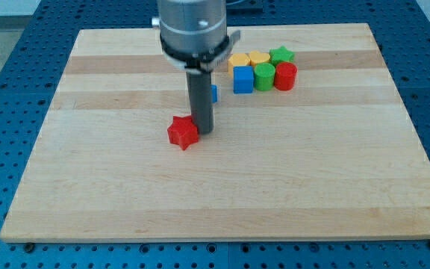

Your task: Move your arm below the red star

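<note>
The red star lies on the wooden board, left of the middle. My tip stands just to the star's right, touching or almost touching its right side. The dark rod rises from there to the grey arm body at the view's top. A blue block is mostly hidden behind the rod; only a sliver shows.
A cluster of blocks sits at the view's top right: a yellow block, a yellow cylinder, a green star, a blue cube, a green block and a red cylinder.
</note>
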Controlling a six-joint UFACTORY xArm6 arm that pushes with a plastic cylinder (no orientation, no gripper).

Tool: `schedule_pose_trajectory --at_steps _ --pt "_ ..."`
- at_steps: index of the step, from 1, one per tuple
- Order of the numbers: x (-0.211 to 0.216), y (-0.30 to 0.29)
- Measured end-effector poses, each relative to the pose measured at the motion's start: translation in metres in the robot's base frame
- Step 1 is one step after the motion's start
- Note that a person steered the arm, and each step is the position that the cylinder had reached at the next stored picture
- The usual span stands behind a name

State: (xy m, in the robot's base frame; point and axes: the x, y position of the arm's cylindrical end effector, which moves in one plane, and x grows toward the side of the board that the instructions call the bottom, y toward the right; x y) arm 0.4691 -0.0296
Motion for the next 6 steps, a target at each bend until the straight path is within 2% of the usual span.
schedule_pose_trajectory --at_steps 1,2,3,4,5,6 --pt "0.042 0.016" --pt "0.053 -0.05" --pt "0.016 -0.124" --pt "-0.021 -0.151" --pt "-0.025 -0.126" --pt "0.033 -0.064"
